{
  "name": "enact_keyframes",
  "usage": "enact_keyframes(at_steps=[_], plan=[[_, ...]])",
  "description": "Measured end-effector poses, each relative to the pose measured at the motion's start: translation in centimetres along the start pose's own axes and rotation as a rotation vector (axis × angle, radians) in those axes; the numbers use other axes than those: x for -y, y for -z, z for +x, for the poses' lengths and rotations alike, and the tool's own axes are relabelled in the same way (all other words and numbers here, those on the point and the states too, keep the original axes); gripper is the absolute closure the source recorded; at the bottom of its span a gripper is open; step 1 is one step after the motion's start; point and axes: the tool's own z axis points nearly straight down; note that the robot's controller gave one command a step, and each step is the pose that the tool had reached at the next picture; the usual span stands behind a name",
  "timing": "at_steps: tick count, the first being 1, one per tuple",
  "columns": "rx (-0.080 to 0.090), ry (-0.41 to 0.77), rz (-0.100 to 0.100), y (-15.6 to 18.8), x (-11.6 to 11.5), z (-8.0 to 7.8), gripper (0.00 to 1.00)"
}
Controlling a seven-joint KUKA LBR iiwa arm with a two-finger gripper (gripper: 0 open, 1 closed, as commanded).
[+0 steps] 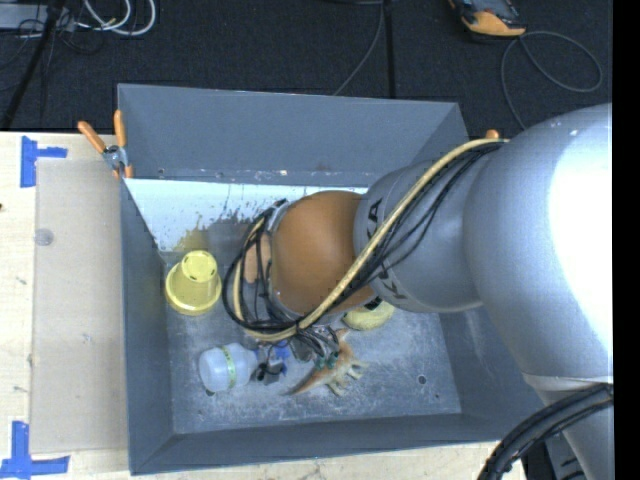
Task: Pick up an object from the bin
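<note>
The end effector point(281, 354) is low in the grey bin point(290, 138), down and to the right of the yellow cup point(193, 282), under the robot's orange cover point(310, 248). I cannot tell if it is open or closed. It sits between a clear little bottle point(225, 366), just below the cup, and an orange-brown toy point(330, 373), further right. To pick well, it should go straight down on one thing, close gently, and lift without bumping the other.
</note>
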Motion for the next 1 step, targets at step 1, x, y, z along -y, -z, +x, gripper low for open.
enact_keyframes(at_steps=[1], plan=[[-0.001,0.017,0.0,4.3,-0.55,-0.18,1.0]])
